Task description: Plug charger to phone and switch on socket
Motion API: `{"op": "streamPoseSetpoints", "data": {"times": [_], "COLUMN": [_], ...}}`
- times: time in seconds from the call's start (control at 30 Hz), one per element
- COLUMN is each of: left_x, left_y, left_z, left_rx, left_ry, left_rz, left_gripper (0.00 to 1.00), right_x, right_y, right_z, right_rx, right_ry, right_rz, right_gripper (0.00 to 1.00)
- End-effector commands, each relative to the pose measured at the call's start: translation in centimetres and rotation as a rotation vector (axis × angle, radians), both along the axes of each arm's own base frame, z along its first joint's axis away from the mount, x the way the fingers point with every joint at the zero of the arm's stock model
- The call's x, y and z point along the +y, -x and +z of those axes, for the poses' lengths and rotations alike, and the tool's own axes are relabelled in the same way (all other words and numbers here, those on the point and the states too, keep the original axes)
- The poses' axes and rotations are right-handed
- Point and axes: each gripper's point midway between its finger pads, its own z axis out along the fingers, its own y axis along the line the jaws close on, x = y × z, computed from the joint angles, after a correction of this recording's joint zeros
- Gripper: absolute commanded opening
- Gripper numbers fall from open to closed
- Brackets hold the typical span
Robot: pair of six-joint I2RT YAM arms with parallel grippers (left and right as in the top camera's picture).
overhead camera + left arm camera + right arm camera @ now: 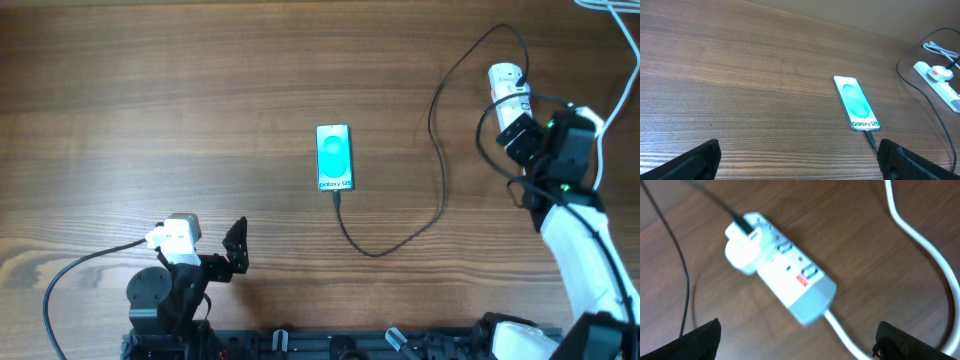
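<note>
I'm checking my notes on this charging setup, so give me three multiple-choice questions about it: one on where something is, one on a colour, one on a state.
1. Which gripper is above the power strip? A left; B right; C neither.
2. The phone screen is: A cyan; B red; C black.
3. The charger cable tip: A lies far from the phone; B is held by a gripper; C meets the phone's short edge.

Answers:
1. B: the right gripper hangs over the strip, open.
2. A: the screen glows cyan.
3. C: the cable runs right up to the phone's edge.
</note>
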Motion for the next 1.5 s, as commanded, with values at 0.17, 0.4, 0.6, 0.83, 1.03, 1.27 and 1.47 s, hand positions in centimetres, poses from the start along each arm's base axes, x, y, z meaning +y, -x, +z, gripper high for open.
{"op": "streamPoseSetpoints", "data": {"times": [0.17,0.4,0.6,0.83,1.03,1.27,1.47], "left_x": [0.1,0.1,0.1,0.1,0.1,0.1,0.1], "left_y": [0.0,-0.1,-0.1,-0.1,-0.1,-0.1,-0.1], "left_z": [-0.1,-0.1,0.0,-0.1,-0.1,-0.1,-0.1], "left_rx": [-0.008,-0.008,-0.009,-0.008,-0.008,-0.008,-0.008], "left_ry": [-0.016,-0.016,-0.016,-0.016,-0.016,-0.016,-0.016], "left_rz": [0.003,0.003,0.004,0.004,0.004,0.004,0.004], "left_gripper": [1.00,1.00,1.00,1.00,1.00,1.00,1.00], "right_x": [-1.0,-3.0,-3.1,-3.9,-3.8,-3.5,-3.4], "right_y": [-2.3,-3.2,-6.9,-9.8,-10.7,-11.8,-12.1], "right_z": [1.3,-2.6,-4.0,-4.4,-6.4,-7.3,-8.3], "right_rx": [-0.114,-0.058,0.051,0.118,0.115,0.085,0.088], "right_ry": [-0.059,-0.117,-0.166,-0.169,-0.188,-0.214,-0.221], "right_rz": [-0.029,-0.116,-0.059,-0.047,-0.035,-0.023,-0.026], "right_gripper": [0.14,0.04,0.04,0.04,0.05,0.05,0.05]}}
